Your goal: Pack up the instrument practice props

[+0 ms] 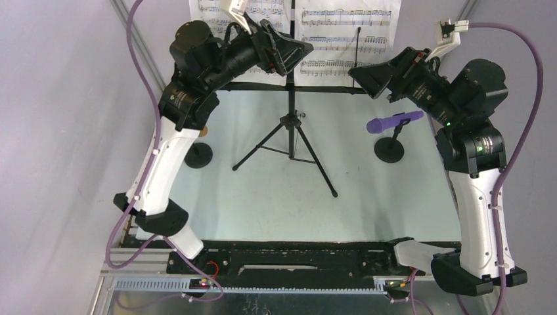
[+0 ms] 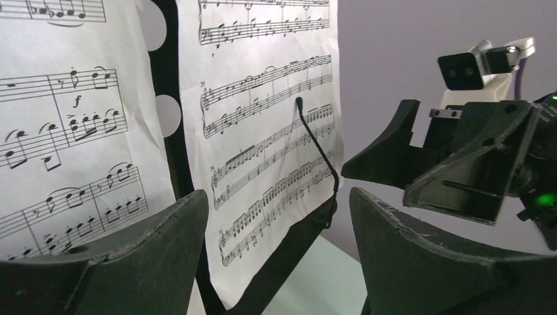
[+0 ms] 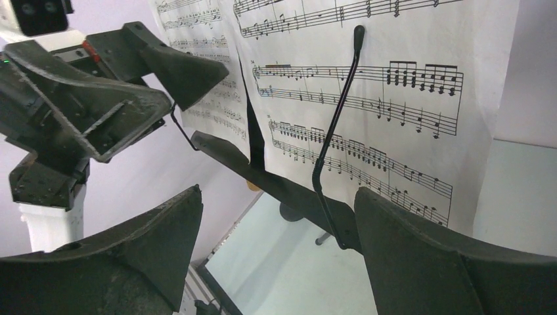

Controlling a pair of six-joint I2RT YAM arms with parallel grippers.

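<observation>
Facing right end effector [image 3: 277, 193]: sheet-music pages [image 3: 407, 39]

walls: plain lavender backdrop [image 1: 52, 131] all round | table [image 1: 368, 216]: pale mint top, matte | near edge: aluminium rail [image 1: 151, 283] | light: soft, even

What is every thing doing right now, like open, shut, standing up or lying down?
Black perforated music rack on tripod legs: standing upright, legs spread.
White sheet-music pages: up on the rack, behind thin wire arms.
Purple toy microphone: resting sideways in its black round-based holder.
Other black round-based holder: upright, top hidden behind arm.
Left gripper: open, empty.
Right gripper: open, empty.
</observation>
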